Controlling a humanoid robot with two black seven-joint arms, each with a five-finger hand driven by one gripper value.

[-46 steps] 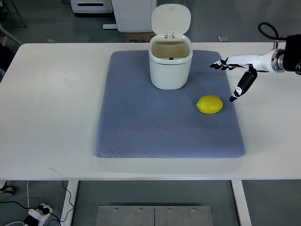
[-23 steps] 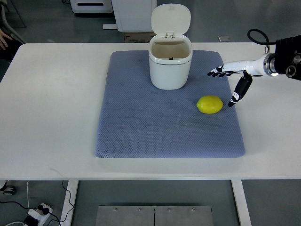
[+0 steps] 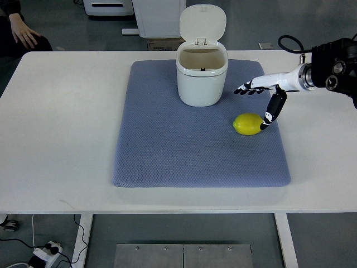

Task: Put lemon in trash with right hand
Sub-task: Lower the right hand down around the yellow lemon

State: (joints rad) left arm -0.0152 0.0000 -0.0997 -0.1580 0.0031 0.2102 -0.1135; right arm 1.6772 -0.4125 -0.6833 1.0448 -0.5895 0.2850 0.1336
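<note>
The lemon [image 3: 249, 124] is bright yellow and round like an egg. It lies on the blue mat [image 3: 167, 151], right of the middle of the frame, below and to the right of the white trash can [image 3: 202, 75]. The right hand [image 3: 262, 95] is spread open and holds nothing. Its thumb tip is at the lemon's right end.

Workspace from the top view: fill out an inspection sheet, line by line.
Surface: white table with a blue mat on it.
Job's things: lemon on the mat; white bin behind it, lid up.
Clutter: nothing seen.
Grippers: right hand open, fingers spread above the lemon, thumb at the lemon's right end; left not in view.
Cables: black cable looped at the right arm; power strip on the floor.
Surroundings: a person's hand at the far left corner.
</note>
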